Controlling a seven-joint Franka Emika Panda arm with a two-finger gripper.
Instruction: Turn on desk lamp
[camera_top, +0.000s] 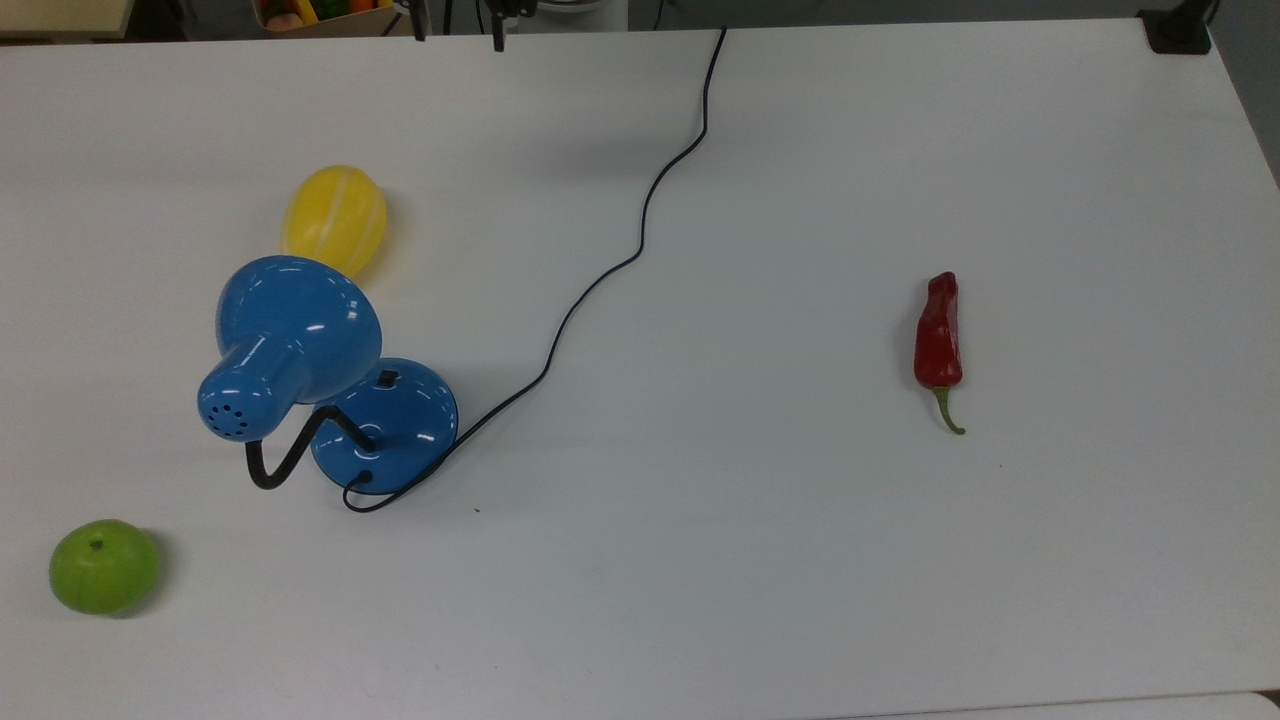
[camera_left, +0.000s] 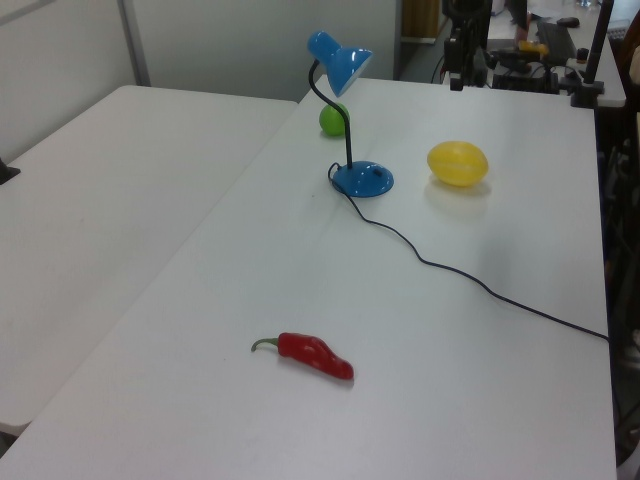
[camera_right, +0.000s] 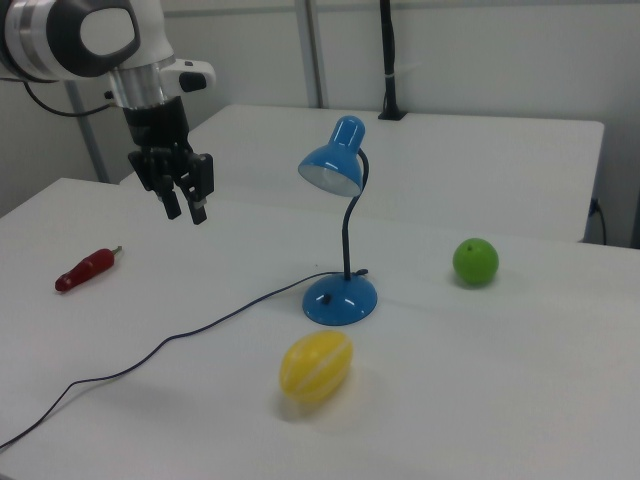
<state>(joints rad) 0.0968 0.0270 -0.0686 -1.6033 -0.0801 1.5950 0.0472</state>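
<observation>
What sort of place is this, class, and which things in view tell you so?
Most likely a robotics lab. A robot arm's tool hangs over a plain white table set with test props: a blue desk lamp, a red chili pepper and a green apple.
</observation>
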